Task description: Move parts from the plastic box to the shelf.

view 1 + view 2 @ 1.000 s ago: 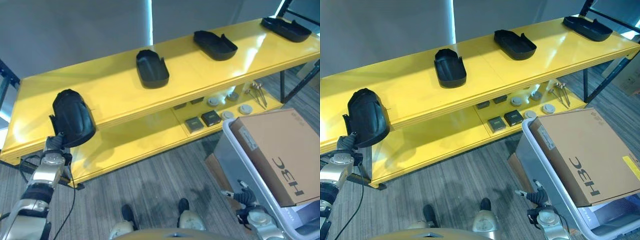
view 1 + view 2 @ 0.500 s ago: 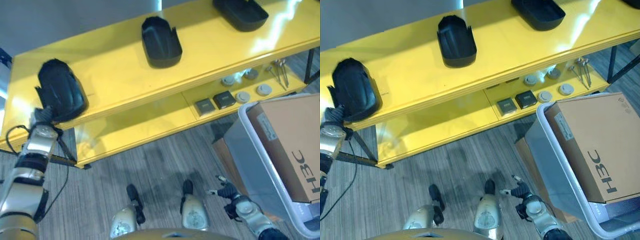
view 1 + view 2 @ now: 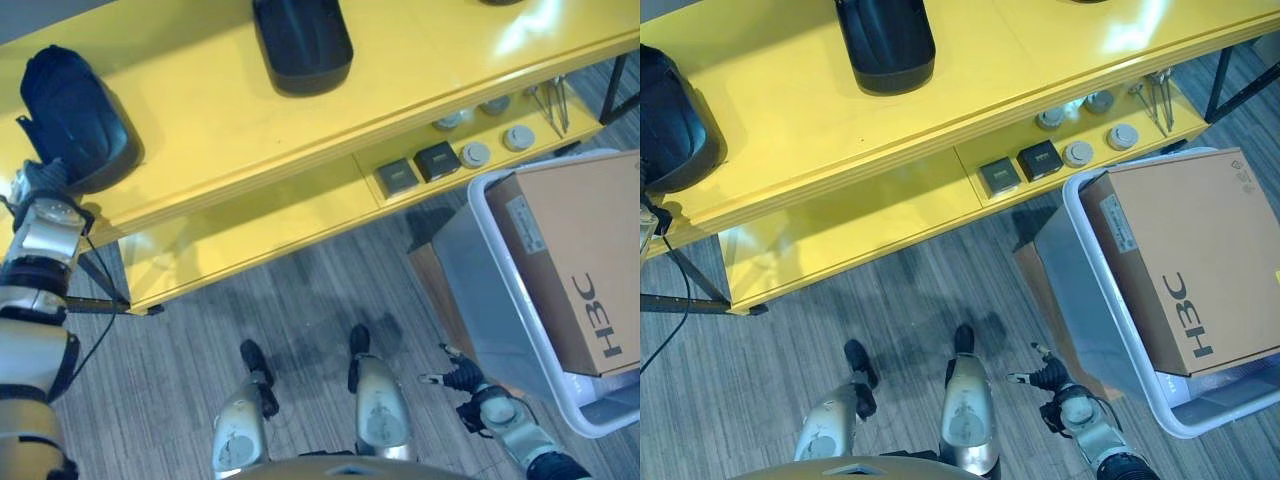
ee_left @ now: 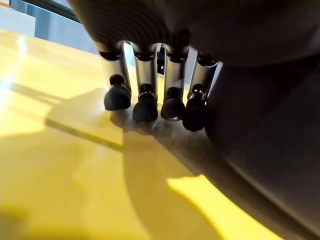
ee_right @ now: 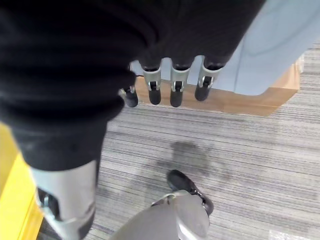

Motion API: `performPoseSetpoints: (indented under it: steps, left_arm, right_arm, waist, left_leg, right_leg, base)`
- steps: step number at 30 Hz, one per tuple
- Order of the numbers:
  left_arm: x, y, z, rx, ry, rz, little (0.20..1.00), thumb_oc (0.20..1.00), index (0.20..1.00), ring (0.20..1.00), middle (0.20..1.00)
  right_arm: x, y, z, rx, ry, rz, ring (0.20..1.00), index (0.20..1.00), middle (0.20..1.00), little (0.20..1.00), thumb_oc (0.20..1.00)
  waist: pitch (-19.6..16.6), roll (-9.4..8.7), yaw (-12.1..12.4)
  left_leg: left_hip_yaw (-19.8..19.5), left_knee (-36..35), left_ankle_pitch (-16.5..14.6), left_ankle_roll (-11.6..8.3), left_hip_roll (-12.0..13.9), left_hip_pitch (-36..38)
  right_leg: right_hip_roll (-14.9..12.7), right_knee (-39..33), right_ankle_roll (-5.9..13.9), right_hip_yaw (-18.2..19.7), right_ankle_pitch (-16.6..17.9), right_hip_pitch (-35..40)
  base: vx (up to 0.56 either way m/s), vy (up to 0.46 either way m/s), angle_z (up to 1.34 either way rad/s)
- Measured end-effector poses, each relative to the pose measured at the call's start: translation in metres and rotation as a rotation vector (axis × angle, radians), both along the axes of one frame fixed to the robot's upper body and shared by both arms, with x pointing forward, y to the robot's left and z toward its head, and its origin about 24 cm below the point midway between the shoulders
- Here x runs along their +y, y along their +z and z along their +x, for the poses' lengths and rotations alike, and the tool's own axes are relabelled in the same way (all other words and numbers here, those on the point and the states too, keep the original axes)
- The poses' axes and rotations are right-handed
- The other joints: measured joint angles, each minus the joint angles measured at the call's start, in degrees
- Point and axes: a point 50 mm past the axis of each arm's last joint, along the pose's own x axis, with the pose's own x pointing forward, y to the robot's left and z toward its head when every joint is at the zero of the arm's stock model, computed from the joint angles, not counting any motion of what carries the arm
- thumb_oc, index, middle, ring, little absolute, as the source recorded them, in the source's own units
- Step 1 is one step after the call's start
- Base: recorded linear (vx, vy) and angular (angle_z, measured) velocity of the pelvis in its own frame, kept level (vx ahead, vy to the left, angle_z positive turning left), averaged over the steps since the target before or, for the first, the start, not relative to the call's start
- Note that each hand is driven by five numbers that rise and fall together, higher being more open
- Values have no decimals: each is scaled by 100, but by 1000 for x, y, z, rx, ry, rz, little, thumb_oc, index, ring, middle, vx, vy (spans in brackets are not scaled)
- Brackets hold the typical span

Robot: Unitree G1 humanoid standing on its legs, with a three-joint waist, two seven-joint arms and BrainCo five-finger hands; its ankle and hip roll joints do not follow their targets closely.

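A: What is the left robot hand [image 3: 42,185] doing?

B: It sits at the near edge of the yellow shelf [image 3: 230,140], right against the black moulded plastic part [image 3: 72,115] with a rounded shell shape. In its wrist view the fingers [image 4: 146,102] hang straight, tips down on the yellow top beside the dark part, curled round nothing. So the hand is unclenched, touching or just beside the part, not clamping it.

A: And the part itself?

B: It lies on the top board, just beyond the hand. A second black part [image 3: 300,40] lies further along the same board.

A: How would it handle?

B: I judge it light, stiff and rather smooth, so it may slide on the glossy board. A hold across the rim or the narrow end looks safest.

A: The right robot hand [image 3: 465,380]?

B: Low beside the grey plastic box [image 3: 490,300], fingers [image 5: 176,90] straight and empty. A brown cardboard carton [image 3: 580,260] lies in that box, well apart from the left hand.
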Motion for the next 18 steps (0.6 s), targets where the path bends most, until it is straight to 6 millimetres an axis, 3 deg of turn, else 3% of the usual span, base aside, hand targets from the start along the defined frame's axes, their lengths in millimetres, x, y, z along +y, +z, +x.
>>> performPoseSetpoints:
  steps: [3,4,5,6,18]
  left_arm:
    - [0,0,1,24,11,34,200,200,200,200,200]
    - [0,0,1,24,13,35,322,322,322,322,322]
    - [1,0,1,24,16,35,796,796,796,796,796]
    - [1,-1,1,24,19,36,1000,1000,1000,1000,1000]
    - [17,3,-9,100,108,129,1000,1000,1000,1000,1000]
  right_arm:
    - [3,3,7,-23,10,10,1000,1000,1000,1000,1000]
    - [3,3,6,-25,12,11,1000,1000,1000,1000,1000]
    - [3,3,6,-24,12,11,1000,1000,1000,1000,1000]
    - [3,3,6,-23,11,10,1000,1000,1000,1000,1000]
    - [0,0,2,-7,1,2,1000,1000,1000,1000,1000]
  waist:
    - [0,1,-44]
    - [0,1,-48]
    - [0,1,-53]
    - [0,1,-57]
    - [-1,2,-64]
  left_leg:
    - [0,1,-1,-1,5,3]
    - [0,2,-1,-1,6,6]
    - [1,1,-1,-1,7,9]
    - [2,1,0,-2,7,10]
    - [32,-6,-13,-22,55,233]
  right_leg:
    - [0,6,-7,3,-7,0]
    - [0,8,-7,4,-7,1]
    - [1,5,-8,5,-7,2]
    - [1,-1,-8,6,-6,2]
    - [61,-129,-33,20,32,253]
  base:
    - [0,0,0]
    - [0,0,0]
    - [0,0,0]
    - [0,0,0]
    - [0,0,0]
